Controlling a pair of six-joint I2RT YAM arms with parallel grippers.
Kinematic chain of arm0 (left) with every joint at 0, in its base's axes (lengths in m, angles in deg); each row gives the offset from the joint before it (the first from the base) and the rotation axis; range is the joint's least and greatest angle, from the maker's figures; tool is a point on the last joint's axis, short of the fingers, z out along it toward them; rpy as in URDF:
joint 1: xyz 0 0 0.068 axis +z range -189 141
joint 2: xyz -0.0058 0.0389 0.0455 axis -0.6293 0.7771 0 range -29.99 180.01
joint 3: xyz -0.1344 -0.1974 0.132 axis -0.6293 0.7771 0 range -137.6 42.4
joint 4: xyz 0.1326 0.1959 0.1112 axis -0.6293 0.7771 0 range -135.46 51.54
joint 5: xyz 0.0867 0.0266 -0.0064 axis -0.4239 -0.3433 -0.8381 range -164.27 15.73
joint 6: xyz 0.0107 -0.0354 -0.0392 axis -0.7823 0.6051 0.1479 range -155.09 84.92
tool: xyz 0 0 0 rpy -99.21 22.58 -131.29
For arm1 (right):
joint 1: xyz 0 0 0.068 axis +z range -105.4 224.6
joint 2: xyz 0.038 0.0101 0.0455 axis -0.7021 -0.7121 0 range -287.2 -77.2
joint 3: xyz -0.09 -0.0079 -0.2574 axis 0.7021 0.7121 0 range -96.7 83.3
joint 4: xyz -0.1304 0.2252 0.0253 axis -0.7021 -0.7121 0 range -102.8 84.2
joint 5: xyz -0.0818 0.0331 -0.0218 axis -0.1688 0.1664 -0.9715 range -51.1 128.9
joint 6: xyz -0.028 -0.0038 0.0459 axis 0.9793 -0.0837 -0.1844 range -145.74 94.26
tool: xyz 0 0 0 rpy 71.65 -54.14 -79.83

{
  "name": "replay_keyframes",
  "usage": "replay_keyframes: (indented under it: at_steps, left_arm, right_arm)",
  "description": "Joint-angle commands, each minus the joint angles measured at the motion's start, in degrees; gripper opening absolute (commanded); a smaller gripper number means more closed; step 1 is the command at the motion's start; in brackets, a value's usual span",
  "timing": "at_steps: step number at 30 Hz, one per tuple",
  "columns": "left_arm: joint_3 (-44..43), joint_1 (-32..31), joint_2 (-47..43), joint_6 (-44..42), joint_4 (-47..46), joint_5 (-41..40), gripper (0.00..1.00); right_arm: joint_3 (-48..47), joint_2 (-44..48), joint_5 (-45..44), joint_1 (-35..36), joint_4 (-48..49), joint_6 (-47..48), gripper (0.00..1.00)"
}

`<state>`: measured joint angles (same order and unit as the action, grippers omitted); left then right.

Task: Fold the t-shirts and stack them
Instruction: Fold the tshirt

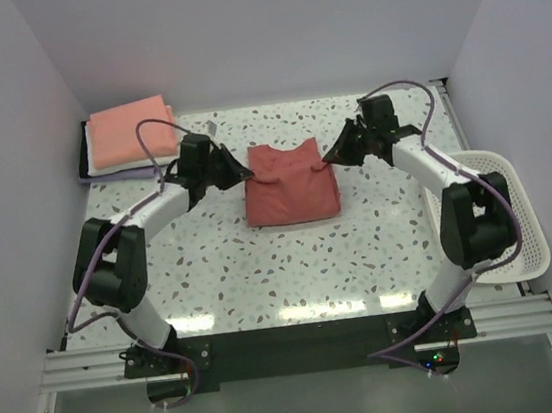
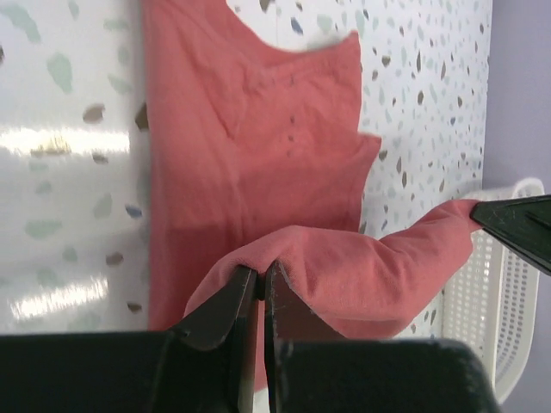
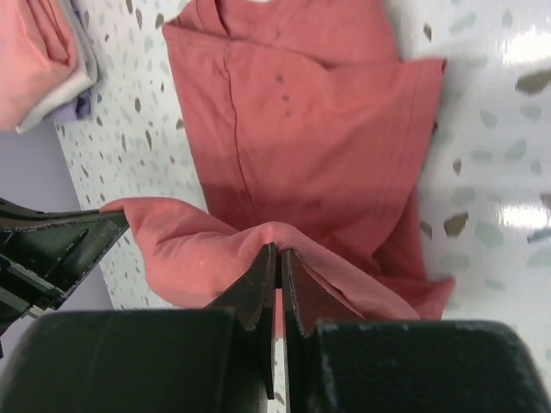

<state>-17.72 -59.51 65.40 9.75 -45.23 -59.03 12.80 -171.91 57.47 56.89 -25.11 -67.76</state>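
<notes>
My left claw and right claw each pinch shut on a lifted edge of the dusty-red t-shirt, which lies in the middle of the bench. I'd move both level and together, cloth taut, so the corners meet squarely. The folded stack waits far-left.

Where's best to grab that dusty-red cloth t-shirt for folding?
The dusty-red cloth t-shirt is part-folded with one end held up, so probably pinch its near end at both sides: left claw from the left, right claw from the right, as they grip now.
</notes>
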Motion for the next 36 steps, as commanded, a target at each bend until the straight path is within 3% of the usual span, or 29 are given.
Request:
replay_keyframes:
  at_steps: [1, 7, 13, 18, 20, 21, 23, 24, 25, 27, 31, 34, 35, 36]
  left_arm:
    - [-9.4, 2.7, 5.8, -2.0, -0.7, 1.6, 0.0]
    - [-24.8, 5.8, 19.7, -1.6, -2.3, 6.1, 0.0]
    - [-33.6, 8.8, 31.6, 2.6, -10.9, 12.6, 0.0]
    - [-40.4, 10.1, 39.4, 3.7, -14.1, 15.6, 0.02]
    - [-42.3, 10.8, 40.7, 4.4, -14.7, 16.4, 0.11]
    - [-42.3, 11.5, 40.7, 4.7, -16.7, 16.7, 0.26]
    - [-41.6, 12.3, 39.5, 5.0, -18.1, 16.7, 0.43]
    - [-41.5, 13.0, 38.8, 4.8, -18.8, 16.8, 0.58]
    - [-40.9, 13.3, 38.1, 4.2, -18.8, 16.9, 0.62]
    - [-39.6, 13.4, 35.0, 3.0, -19.1, 16.8, 0.7]
    - [-32.9, 12.8, 29.1, 1.2, -19.6, 16.2, 0.64]
    - [-26.7, 11.3, 24.7, 1.4, -20.0, 14.9, 0.45]
    - [-25.3, 10.7, 22.9, 1.3, -19.6, 13.9, 0.31]
    - [-22.7, 9.1, 22.2, 1.1, -19.6, 13.2, 0.25]
  right_arm:
    - [-8.5, -7.5, 0.2, -1.3, 3.1, -0.7, 0.0]
    - [-23.6, -21.6, 2.8, -2.9, 6.0, -2.3, 0.0]
    - [-30.7, -30.5, 4.5, -4.7, 13.6, -4.9, 0.0]
    - [-37.0, -38.5, 6.0, -5.9, 14.0, -6.2, 0.03]
    - [-39.4, -39.7, 6.8, -6.6, 13.9, -6.4, 0.19]
    - [-41.0, -40.5, 6.9, -6.8, 13.5, -6.2, 0.24]
    - [-43.0, -41.2, 9.0, -7.6, 12.5, -5.6, 0.41]
    - [-44.0, -41.5, 9.3, -7.9, 11.3, -4.2, 0.46]
    - [-45.2, -40.9, 9.1, -8.3, 9.1, -3.5, 0.52]
    - [-42.0, -37.3, 8.3, -8.5, 9.4, -2.0, 0.55]
    - [-33.0, -30.9, 9.7, -7.6, 15.3, -2.6, 0.54]
    - [-25.3, -27.1, 10.5, -5.1, 19.0, -2.9, 0.52]
    - [-23.8, -25.2, 10.5, -4.4, 20.8, -2.9, 0.51]
    - [-21.8, -24.6, 11.0, -2.7, 21.2, -3.0, 0.49]
